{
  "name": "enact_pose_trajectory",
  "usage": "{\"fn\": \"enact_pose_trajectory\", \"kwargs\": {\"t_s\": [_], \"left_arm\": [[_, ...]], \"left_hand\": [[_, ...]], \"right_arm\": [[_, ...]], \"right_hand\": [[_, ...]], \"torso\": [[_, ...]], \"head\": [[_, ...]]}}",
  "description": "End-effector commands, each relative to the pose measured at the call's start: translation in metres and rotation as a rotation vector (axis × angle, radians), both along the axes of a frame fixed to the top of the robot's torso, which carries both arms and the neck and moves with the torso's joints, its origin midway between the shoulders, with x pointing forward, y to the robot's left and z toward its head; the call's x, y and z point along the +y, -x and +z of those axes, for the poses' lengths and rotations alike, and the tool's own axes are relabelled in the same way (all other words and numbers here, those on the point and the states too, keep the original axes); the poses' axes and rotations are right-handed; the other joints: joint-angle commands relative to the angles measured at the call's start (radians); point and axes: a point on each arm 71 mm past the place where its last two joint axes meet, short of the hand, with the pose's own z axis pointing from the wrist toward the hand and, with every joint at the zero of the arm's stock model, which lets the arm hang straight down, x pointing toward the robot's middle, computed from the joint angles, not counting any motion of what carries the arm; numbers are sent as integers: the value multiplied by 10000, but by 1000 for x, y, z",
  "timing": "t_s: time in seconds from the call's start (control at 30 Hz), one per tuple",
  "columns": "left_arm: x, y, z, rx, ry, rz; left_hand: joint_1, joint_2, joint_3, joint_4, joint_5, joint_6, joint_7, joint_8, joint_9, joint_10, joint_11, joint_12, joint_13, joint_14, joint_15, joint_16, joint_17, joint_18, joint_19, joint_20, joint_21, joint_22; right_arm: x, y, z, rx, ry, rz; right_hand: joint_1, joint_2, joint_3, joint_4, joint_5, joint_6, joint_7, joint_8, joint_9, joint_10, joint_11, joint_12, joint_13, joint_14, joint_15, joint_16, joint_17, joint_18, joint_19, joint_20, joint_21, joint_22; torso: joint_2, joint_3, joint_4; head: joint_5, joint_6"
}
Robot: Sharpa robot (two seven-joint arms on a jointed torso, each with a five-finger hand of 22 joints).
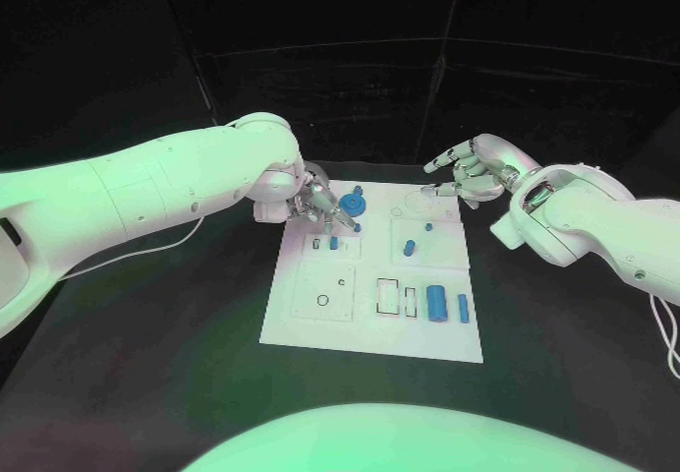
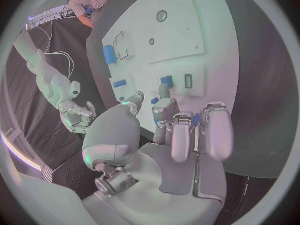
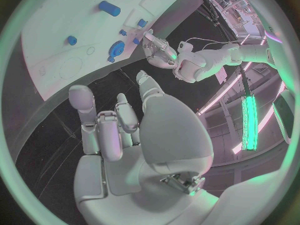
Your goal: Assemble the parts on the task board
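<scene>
Board lies mid-surface, blue parts on it – cylinder near its right edge, round part at far end. Left hand over far-left corner, whether it grips anything unclear. Right hand beyond far-right corner – fingers curled, holding nothing.

The left hand is hanging over the board, its fingers reaching down beside a blue part and a slot. Two more blue parts are lying near the board's edge. The right hand is hovering off the board.
</scene>
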Motion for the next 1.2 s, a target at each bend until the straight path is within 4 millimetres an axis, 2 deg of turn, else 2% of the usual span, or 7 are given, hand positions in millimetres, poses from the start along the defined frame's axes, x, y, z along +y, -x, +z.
{"fn": "enact_pose_trajectory", "kwargs": {"t_s": [0.03, 0.2, 0.27, 0.4, 0.57, 0.9, 1.2], "left_arm": [[6, -6, 15, -622, 240, 433], [21, -19, 42, -1216, 365, 898], [25, -25, 47, -1303, 351, 1044], [31, -34, 49, -1294, 209, 1221], [35, -41, 40, -1175, -257, 1208], [45, -48, 11, -1000, -1132, 1300], [45, -52, 5, -1375, -1311, 1410]], "left_hand": [[205, 34, -245, 42, -27, -318, 107, -173, -66, -198, 86, -201, -249, 1021, 20, 31, 2634, 56, -52, -20, -194, -266], [615, 127, -674, 135, -14, -539, 250, -390, -250, -581, 223, -530, -687, 1021, 129, 31, 2634, 121, -157, 91, -466, -607], [801, 161, -784, 131, -13, -585, 289, -473, -343, -694, 254, -640, -834, 1021, 158, 31, 2634, 140, -187, 119, -548, -706], [1289, 265, -1060, 137, -11, -871, 467, -891, -819, -1123, 406, -1150, -1483, 1015, 284, 17, 2610, 199, -307, 229, -828, -1051], [1671, 319, -1323, 125, 54, -1001, 539, -1115, -1170, -1222, 467, -1242, -1712, 1010, 341, 7, 2592, 216, -315, 287, -895, -1111], [1870, 405, -1552, 165, 67, -855, 519, -1066, -1328, -1223, 457, -1194, -1766, 1014, 340, 17, 2609, 217, -295, 300, -897, -1094], [1895, 432, -1865, 320, -107, -740, 487, -938, -1408, -1188, 431, -1097, -1773, 1021, 319, 31, 2634, 207, -260, 285, -868, -1039]], "right_arm": [[0, 0, 1, -64, -50, 74], [-1, -1, 1, -56, -34, 30], [-1, -1, 1, -54, -32, 26], [-1, -1, 1, -45, -30, 38], [0, -1, 1, -34, -28, 52], [1, -1, 1, -40, -41, 94], [2, -1, 1, -69, -58, 94]], "right_hand": [[-72, 11, -45, -1, 18, -44, -44, 43, -16, -29, 1, -14, -17, 602, -22, -25, 771, 80, -80, -5, -47, -8], [-72, 11, -45, -1, 18, -44, -44, 43, -16, -29, 1, -14, -17, 602, -22, -25, 771, 80, -80, -5, -47, -8], [-74, 12, -47, 2, 19, -45, -44, 44, -16, -27, 1, -12, -14, 602, -22, -25, 772, 80, -80, -5, -48, -8], [-80, 15, -53, 11, 23, -48, -44, 47, -17, -22, 1, -6, -8, 602, -22, -25, 774, 79, -78, -5, -48, -7], [-75, 25, -53, 16, 33, -50, -44, 51, -17, -26, 1, -10, -15, 604, -22, -23, 779, 80, -79, -5, -51, -11], [-66, 38, -50, 19, 45, -53, -45, 56, -17, -23, 0, -7, -11, 602, -23, -27, 773, 79, -78, -5, -51, -9], [-66, 38, -50, 19, 45, -53, -45, 56, -17, -23, 0, -7, -11, 602, -23, -27, 773, 79, -78, -5, -51, -9]], "torso": [[-5, 10, 11], [-7, 18, 13], [-5, 15, 7], [10, 2, -18], [20, -5, -19], [13, -2, -5], [10, 8, -21]], "head": [[12, 30], [9, 118], [33, 165], [80, 207], [84, 237], [119, 181], [168, 189]]}}
